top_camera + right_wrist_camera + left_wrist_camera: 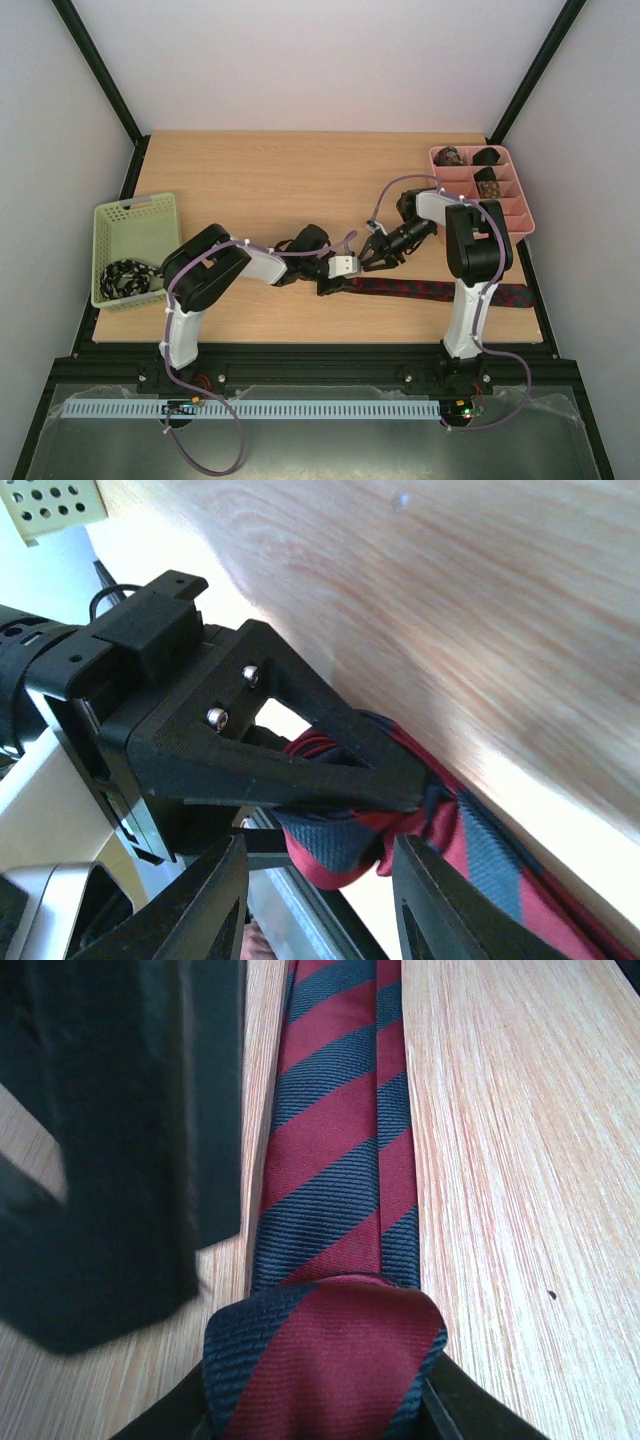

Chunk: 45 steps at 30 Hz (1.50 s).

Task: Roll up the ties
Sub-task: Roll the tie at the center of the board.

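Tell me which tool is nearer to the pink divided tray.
Right. The right tool hovers left of the pink tray, some way off. The left tool sits farther left, gripping the rolled end of the red striped tie.

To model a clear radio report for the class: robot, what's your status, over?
Left gripper clamped on rolled end of striped tie. Right gripper open, close to the roll. Rest of tie flat on table, passing right arm.
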Tool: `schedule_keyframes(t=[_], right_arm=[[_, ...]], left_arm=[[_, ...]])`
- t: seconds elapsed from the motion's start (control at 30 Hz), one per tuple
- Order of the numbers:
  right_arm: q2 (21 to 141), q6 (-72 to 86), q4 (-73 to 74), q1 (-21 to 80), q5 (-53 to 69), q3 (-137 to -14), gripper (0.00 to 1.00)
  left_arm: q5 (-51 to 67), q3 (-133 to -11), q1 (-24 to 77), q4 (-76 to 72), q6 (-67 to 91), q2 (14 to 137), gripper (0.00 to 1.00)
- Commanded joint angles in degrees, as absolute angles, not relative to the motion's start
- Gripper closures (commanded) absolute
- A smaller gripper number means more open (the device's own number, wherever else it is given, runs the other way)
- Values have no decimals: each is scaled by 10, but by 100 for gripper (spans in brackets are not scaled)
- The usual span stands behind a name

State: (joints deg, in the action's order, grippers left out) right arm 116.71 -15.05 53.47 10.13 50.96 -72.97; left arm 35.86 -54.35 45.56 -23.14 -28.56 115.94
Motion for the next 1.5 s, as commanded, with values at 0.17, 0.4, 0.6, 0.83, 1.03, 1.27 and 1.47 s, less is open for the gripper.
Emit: schedule_keyframes(t=[0.17,0.4,0.6,0.83,1.03,1.27,1.47], right_arm=[[1163,-132,541,139,492,-687,61],[1160,-108,502,144,457,-682,97],[1169,-116,483,133,393,-650,99],[1184,-126,470,110,356,-627,99],[1197,-146,484,96,322,-637,99],[1252,-158,473,136,365,-688,99],[1297,-192,506,205,435,-770,99]], left_arm=[[289,-533,447,-94,-287,1202,71],[288,-533,448,-95,-285,1202,70],[311,-534,436,-114,-266,1180,44],[345,-545,420,-146,-258,1078,2],[341,-519,387,-168,-199,971,1],[385,-486,281,-240,14,919,1],[370,-414,259,-248,-26,868,1]])
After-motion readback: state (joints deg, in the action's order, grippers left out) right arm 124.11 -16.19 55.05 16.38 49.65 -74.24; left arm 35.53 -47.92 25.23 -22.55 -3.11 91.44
